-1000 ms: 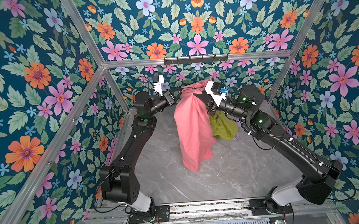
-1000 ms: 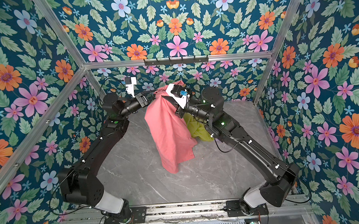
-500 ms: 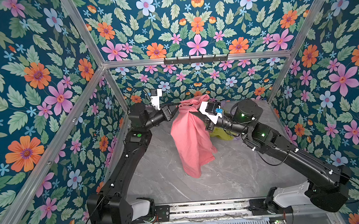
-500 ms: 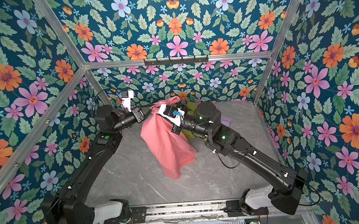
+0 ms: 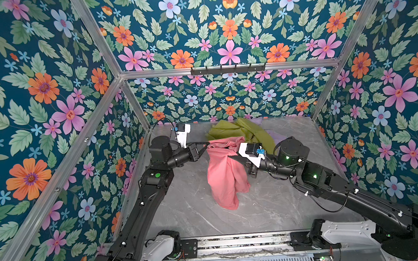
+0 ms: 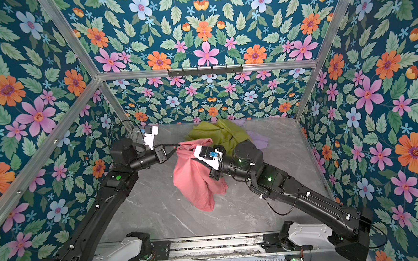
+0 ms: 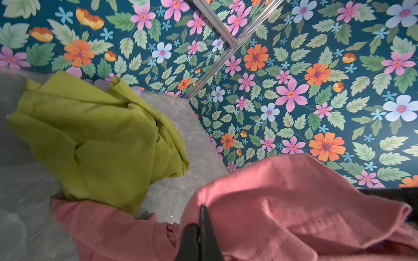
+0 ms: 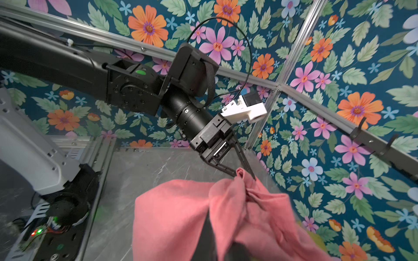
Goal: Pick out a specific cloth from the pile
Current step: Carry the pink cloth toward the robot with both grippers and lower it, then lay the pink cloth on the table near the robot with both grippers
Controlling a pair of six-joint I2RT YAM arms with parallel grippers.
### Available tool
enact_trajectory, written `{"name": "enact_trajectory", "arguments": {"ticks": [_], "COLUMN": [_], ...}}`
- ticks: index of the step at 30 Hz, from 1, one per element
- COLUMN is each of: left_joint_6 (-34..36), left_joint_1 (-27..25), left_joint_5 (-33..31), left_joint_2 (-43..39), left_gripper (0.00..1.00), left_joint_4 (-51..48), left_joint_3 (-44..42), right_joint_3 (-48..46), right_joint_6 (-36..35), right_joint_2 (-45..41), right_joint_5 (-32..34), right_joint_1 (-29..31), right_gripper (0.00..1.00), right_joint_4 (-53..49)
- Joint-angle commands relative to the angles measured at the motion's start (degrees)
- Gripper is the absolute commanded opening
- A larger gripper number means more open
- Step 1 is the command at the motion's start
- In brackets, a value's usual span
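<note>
Two grippers share one load. The left gripper (image 5: 206,143) is pressed together on a gathered top corner of the plain salmon-pink soft cloth (image 5: 224,175), its thin black fingers (image 8: 245,167) pinching a bunched fold, as the right wrist view shows. The right gripper (image 5: 231,154) has only its finger tips in the pink fabric; its jaws are closed, pinching the opposite top edge of the same cloth.

Between them the cloth hangs in a long drape, its lower end near or just touching the grey marbled desk (image 5: 269,207); contact cannot be told for sure. Behind it, against the back wall, lies the rest of the pile (image 5: 250,133): the large crumpled olive-green cloth (image 5: 240,131) with the lilac-purple cloth (image 5: 276,138) peeking out beside it.

To finish well, I would keep both pinches firm and move the grippers together toward the front, holding the top edge level so neither corner slips. Watch the trailing hem: it hangs near the green cloth and could drag it along.
</note>
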Motion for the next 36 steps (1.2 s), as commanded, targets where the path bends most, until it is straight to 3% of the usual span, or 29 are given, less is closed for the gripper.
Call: {"name": "enact_trajectory", "arguments": {"ticks": [1, 9, 14, 22, 36], "left_joint_6": [2.71, -1.18, -4.92, -5.80, -5.71], "left_joint_1": [-0.27, -4.27, -9.77, -10.39, -10.39], "left_joint_5": [-1.41, -5.75, -9.64, -12.86, -20.52], "left_joint_2": [-1.06, -6.13, -7.91, -6.61, 5.26], "left_gripper": [0.00, 0.00, 0.00, 0.00, 0.00], "left_joint_4": [-6.16, -10.39, -10.01, -8.93, -5.33], "left_joint_3": [-1.35, -10.51, -17.77, -23.26, -26.79], "right_joint_3": [-2.94, -13.65, -20.85, -29.44, -29.80], "right_joint_6": [4.69, 15.16, 21.17, 25.81, 29.56], "right_joint_2": [-2.47, -9.21, -11.76, -13.80, 2.62], "right_joint_5": [1.09, 2.97, 4.21, 9.16, 2.00], "right_joint_1": [0.32, 0.32, 0.32, 0.24, -9.11], "right_gripper": [0.00, 0.00, 0.00, 0.00, 0.00], "right_joint_4": [-0.21, -4.53, -5.65, -5.37, 0.33]}}
